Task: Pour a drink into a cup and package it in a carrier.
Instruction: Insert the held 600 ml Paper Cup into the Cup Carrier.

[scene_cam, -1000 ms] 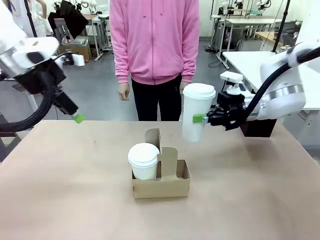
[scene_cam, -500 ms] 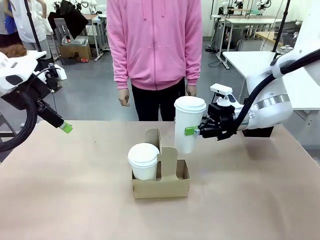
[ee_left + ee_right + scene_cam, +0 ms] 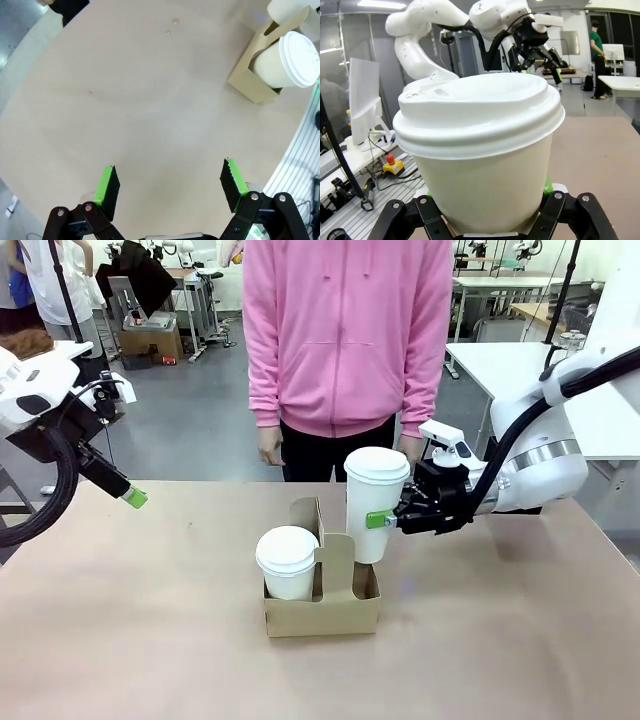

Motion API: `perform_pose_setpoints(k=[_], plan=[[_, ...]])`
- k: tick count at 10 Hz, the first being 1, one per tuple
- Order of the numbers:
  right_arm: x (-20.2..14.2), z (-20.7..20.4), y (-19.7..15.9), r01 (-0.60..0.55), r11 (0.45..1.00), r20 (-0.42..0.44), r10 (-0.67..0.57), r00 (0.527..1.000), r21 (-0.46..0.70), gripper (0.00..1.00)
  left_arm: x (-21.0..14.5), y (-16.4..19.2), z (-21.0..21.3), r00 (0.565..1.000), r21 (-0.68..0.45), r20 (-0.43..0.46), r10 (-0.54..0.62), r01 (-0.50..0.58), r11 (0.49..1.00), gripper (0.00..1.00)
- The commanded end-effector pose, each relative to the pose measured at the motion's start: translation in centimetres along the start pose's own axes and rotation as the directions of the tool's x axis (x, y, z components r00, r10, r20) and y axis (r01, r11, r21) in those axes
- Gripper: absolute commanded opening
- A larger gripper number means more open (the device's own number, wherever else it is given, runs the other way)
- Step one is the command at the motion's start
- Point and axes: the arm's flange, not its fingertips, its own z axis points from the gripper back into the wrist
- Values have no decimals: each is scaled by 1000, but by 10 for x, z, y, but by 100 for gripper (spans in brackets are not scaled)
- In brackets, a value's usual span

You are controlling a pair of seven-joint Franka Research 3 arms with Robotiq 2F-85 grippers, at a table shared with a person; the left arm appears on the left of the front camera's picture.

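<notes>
The brown cardboard carrier [image 3: 322, 612] stands mid-table, with a lidded white cup [image 3: 287, 562] in its left slot. My right gripper [image 3: 378, 519] is shut on a second lidded white cup [image 3: 374, 502], held upright over the right slot with its bottom about level with the slot's rim. In the right wrist view that cup [image 3: 481, 150] sits between my fingers. My left gripper [image 3: 128, 496] hovers open above the table's far left with nothing in it. From the left wrist, its green pads [image 3: 107, 185] stand wide apart, with the carrier [image 3: 252, 80] far off. The drink jug is out of view.
A person in a pink hoodie [image 3: 345, 340] stands at the far edge, hands down beside the body. The tan table [image 3: 150, 620] is bare around the carrier. White tables and other gear stand in the background.
My right gripper has carried the cup left and down, to the carrier's right slot. My left arm drew back to the left and lowered. The person stepped right and closer.
</notes>
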Motion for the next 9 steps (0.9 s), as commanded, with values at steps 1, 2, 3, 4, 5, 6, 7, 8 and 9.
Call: perform_pose_setpoints(k=[1,2,3,4,5,6,7,8,9], plan=[[-3,-14,3,-34,999,13,35,999,-22,80,0,-1,2,1000,-6,0,-3,3,1000,100],[-7,-16,2,-29,999,14,29,999,-18,80,0,-1,2,1000,-6,0,-3,3,1000,100],[-9,-18,0,-21,1000,16,22,1000,-11,80,0,-1,2,1000,-6,0,-3,3,1000,100],[-12,-21,-1,-10,1000,19,10,1000,0,80,0,-1,2,1000,-6,0,-3,3,1000,100],[-14,-23,-1,-1,1000,18,0,1000,7,80,0,-1,2,1000,-6,0,-3,3,1000,100],[-17,-23,-2,10,1000,21,-10,1000,17,80,0,-1,2,1000,-6,0,-3,3,1000,100],[-21,-25,-2,17,1000,15,-18,1000,16,80,0,-1,2,1000,-6,0,-3,3,1000,100],[-25,-26,-3,29,999,11,-29,1000,19,80,0,-1,2,1000,-6,0,-3,3,1000,100],[-31,-26,-6,39,999,8,-39,999,30,80,0,-1,2,1000,-6,0,-3,3,1000,100]])
